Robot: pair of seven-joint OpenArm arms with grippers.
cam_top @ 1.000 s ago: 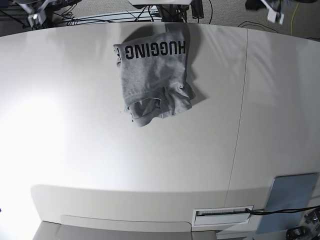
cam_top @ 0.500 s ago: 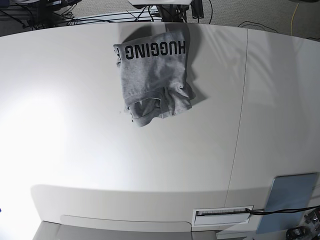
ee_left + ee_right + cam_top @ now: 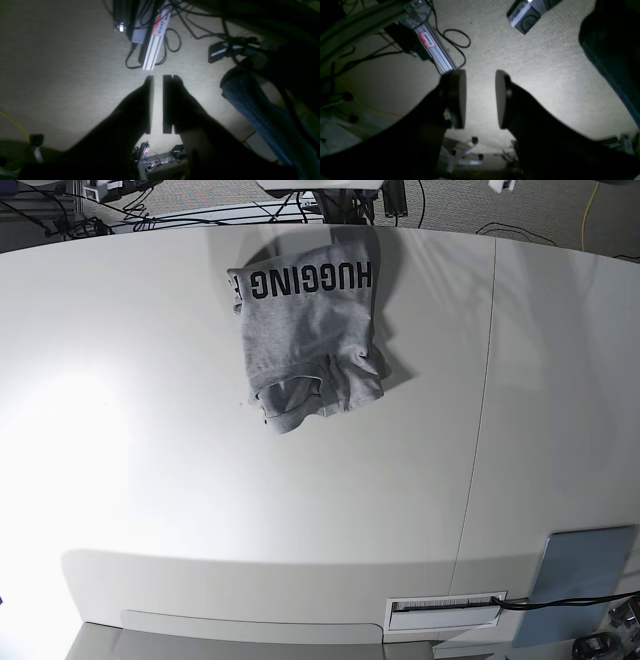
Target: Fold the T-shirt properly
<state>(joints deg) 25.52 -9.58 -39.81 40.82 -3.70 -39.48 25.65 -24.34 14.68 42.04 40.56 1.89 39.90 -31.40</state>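
The T-shirt [image 3: 310,340] lies folded near the worktop's [image 3: 150,510] far edge, lettering up, apparently finished, since both grippers hang over carpet holding nothing: left gripper [image 3: 158,103] fingers narrowly parted, right gripper [image 3: 480,98] fingers wider.

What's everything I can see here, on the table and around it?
T-shirt: one, heather grey with black "HUGGING" lettering, folded into a rumpled bundle at the far middle of the table.
Table: one, white, with a seam running down its right part.
Blue-grey panel: one, at the table's near right corner.
Cables: several, black, on the carpet beyond the table.
Aluminium rail: one, silver with a red label, on the carpet among cables.
Carpet: grey-beige, under both wrist cameras.
Blue denim: at the right of the left wrist view; what it belongs to is unclear.
Left pincer: dark, over carpet, narrow gap, holding nothing.
Right pincer: dark, over carpet, open, empty.
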